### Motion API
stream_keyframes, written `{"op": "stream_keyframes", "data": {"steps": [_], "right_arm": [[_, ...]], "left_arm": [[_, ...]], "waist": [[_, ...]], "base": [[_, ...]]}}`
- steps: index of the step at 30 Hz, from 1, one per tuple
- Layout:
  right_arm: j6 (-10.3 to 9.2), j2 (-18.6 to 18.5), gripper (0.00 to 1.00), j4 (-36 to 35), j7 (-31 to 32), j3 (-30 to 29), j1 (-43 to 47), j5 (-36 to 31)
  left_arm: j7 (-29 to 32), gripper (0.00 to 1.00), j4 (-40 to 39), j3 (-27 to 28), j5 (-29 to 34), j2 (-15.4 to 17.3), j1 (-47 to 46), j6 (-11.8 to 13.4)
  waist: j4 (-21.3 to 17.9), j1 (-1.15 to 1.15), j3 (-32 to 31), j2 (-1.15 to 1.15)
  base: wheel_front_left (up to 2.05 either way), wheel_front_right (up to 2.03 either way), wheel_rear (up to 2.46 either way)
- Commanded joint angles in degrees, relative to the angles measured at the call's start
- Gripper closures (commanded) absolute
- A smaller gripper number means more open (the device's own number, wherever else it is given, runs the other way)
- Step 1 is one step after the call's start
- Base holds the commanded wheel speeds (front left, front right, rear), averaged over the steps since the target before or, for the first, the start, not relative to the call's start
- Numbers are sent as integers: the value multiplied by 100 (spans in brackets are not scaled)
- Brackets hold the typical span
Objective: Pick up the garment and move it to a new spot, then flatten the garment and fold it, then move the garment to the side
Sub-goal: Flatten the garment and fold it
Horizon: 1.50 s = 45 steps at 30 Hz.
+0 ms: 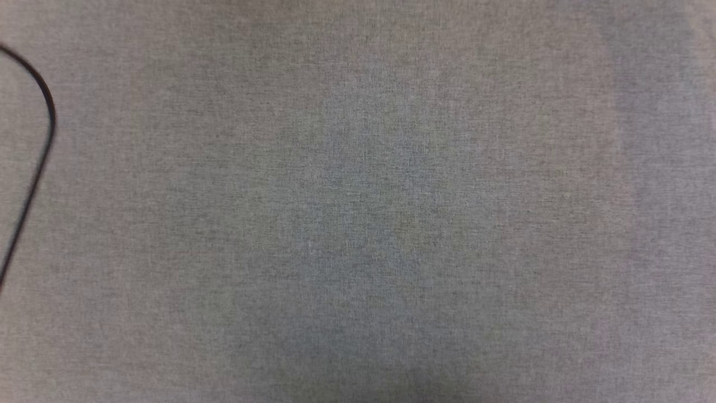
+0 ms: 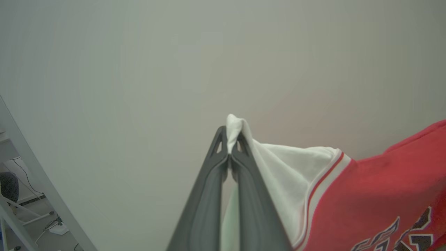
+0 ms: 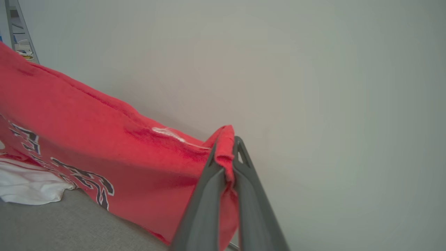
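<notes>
Garment point(image 2: 376, 195) is off the surface, strung between both arms. Left gripper point(image 2: 230, 139) is clenched on a bunched bit of white sleeve point(image 2: 289, 170), with fabric poking out past the tips. The striped trim point(image 2: 327, 174) and red body run off to the right in the left wrist view, and the black print point(image 2: 400, 237) is at the bottom edge.

Right gripper point(image 3: 228, 146) is pinched tight on a fold of red cloth. This is probably a hem or side edge, but I can't tell which from this angle. The red body sags away from it. The low end reaches the grey surface point(image 3: 69, 223), where another white part rests.

The head view shows the grey cloth surface and a dark cable point(image 1: 47, 112) at its left edge. A plain pale wall point(image 3: 313, 87) is behind the garment.

Handling: light, limp knit with no stiffness, so it droops and folds on itself wherever it is unsupported. It is not fragile. Both pinches are thin, and I judge a hard tug could pull the cloth out of them.

Best holds for spreading are two matching points on one edge, either both shoulders or both hem corners. The current grips, one on the sleeve and one on the body, look uneven, so the garment may land skewed and need regrasping before it can be flattened.
</notes>
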Motion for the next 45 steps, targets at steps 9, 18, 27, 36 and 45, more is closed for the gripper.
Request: {"op": "stream_keyframes", "data": {"steps": [9, 18, 27, 36, 45], "right_arm": [[-3, -232, 100, -264, -362, 601, 1821, 579], [-3, -503, 100, -527, -481, 979, 3812, 1031], [-3, -796, 100, -1003, -425, 1031, 5612, 1322], [-3, -1092, 100, -1640, -225, 519, 7355, 1579], [-3, -1200, 100, -2671, 467, -493, 9227, 1439]], "left_arm": [[-33, 100, -993, 211, -285, 151, 2536, 399], [-33, 100, -1748, 181, -590, 352, 5178, 854], [68, 100, -2380, -34, -882, 468, 7347, 1368], [217, 100, -2857, -178, -1203, 520, 8842, 1808], [395, 100, -3206, -305, -1536, 570, 10031, 2156]], "waist": [[107, -1, -916, 32], [149, -1, -1856, 32], [141, -1, -2623, 32], [128, -1, -3118, 32], [97, -1, -3264, 32]], "base": [[0, 0, 0], [0, 0, 0], [0, 0, 0], [0, 0, 0], [0, 0, 0]]}}
